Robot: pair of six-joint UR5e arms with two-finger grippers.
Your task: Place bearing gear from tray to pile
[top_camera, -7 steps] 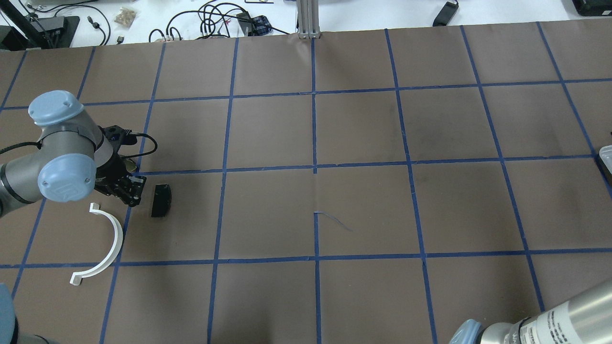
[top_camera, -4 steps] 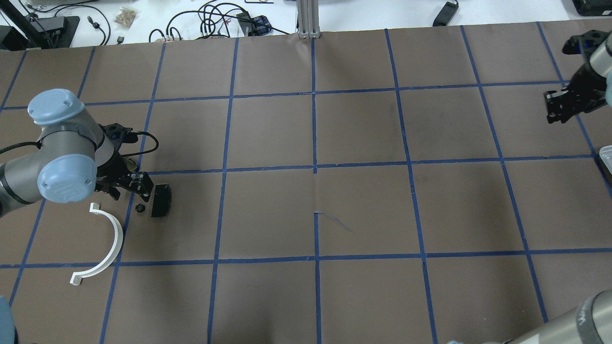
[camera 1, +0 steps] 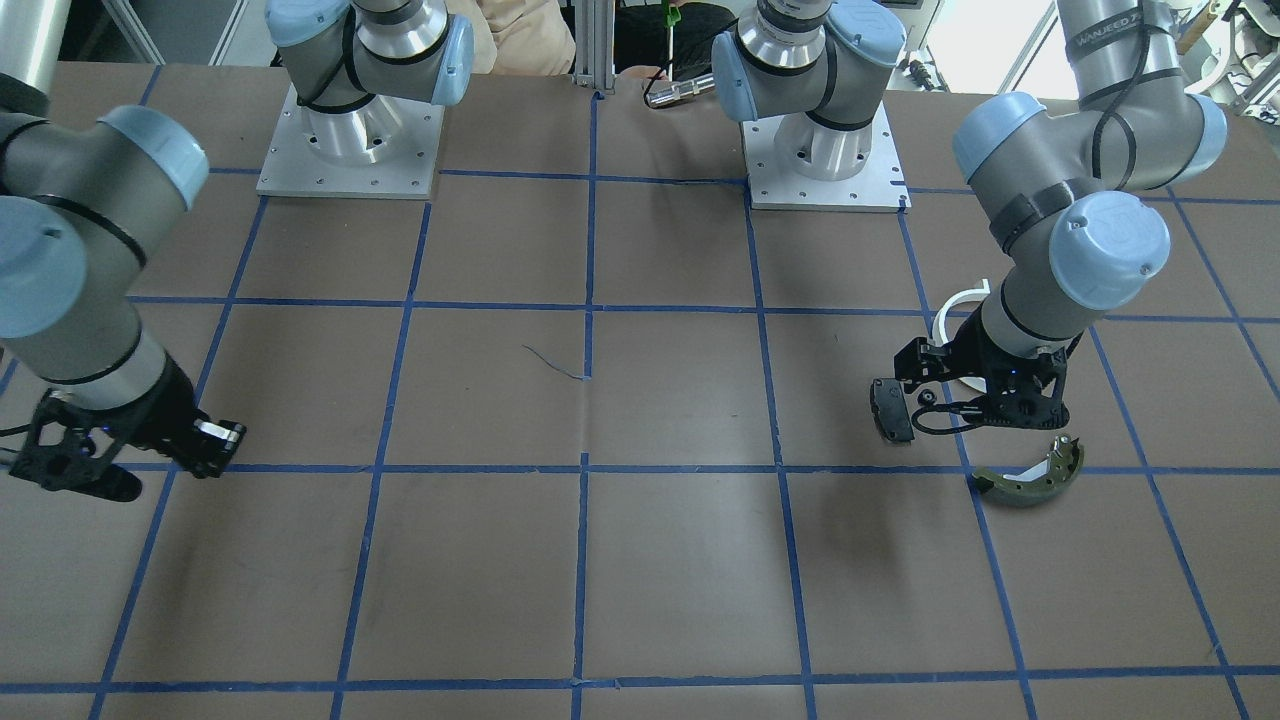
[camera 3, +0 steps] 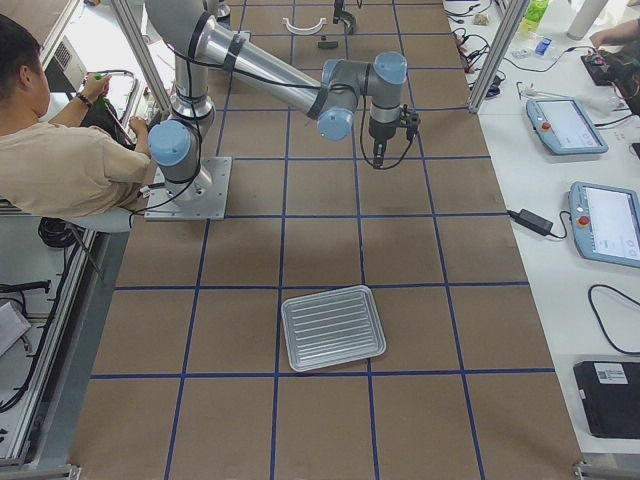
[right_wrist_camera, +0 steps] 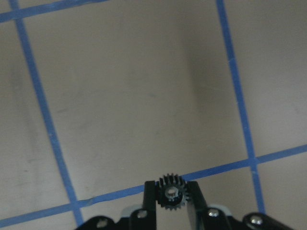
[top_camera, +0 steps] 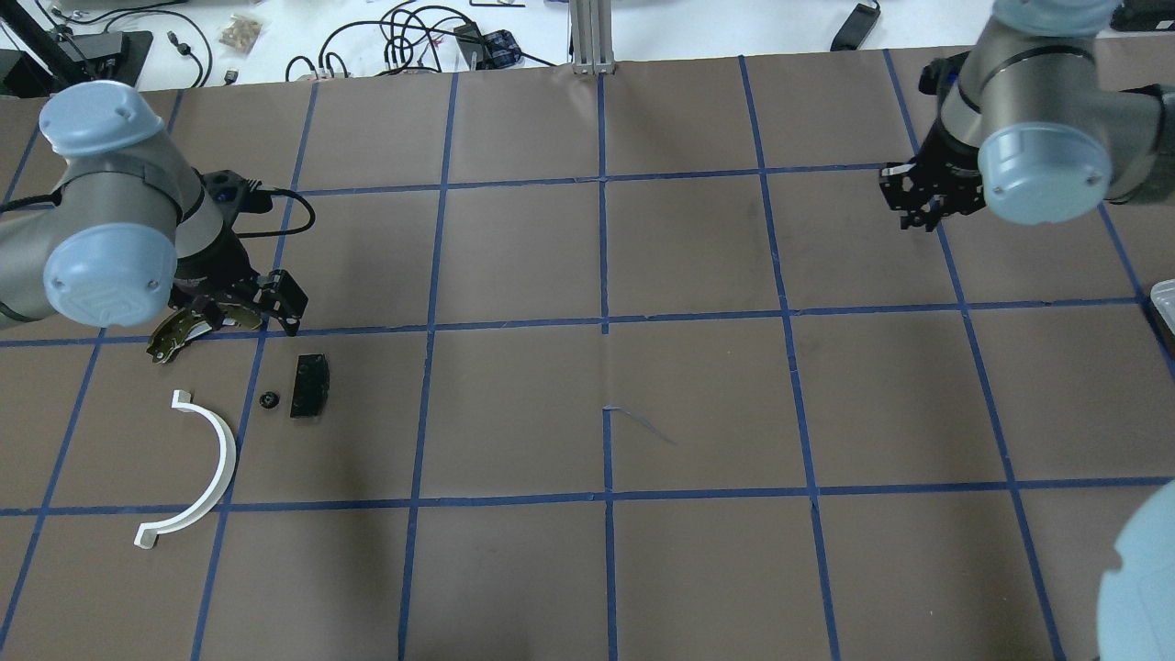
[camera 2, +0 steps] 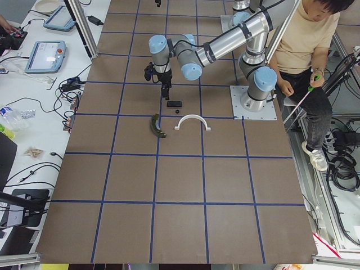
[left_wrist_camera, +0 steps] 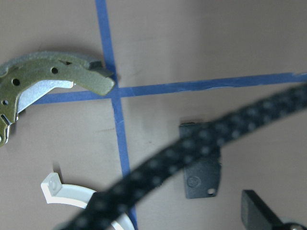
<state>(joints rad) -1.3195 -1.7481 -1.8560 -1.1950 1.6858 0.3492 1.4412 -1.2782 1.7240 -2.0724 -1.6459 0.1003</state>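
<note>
Bearing gear (right_wrist_camera: 170, 193) face-on between right fingers (right_wrist_camera: 150, 195)

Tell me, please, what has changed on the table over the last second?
The left gripper, open, rose and drew back toward the far side. It left a bearing gear beside the black pad and uncovered the brake shoe. The right gripper swung in from the right, shut on a second gear. The white half-ring and the pad stayed put.
</note>
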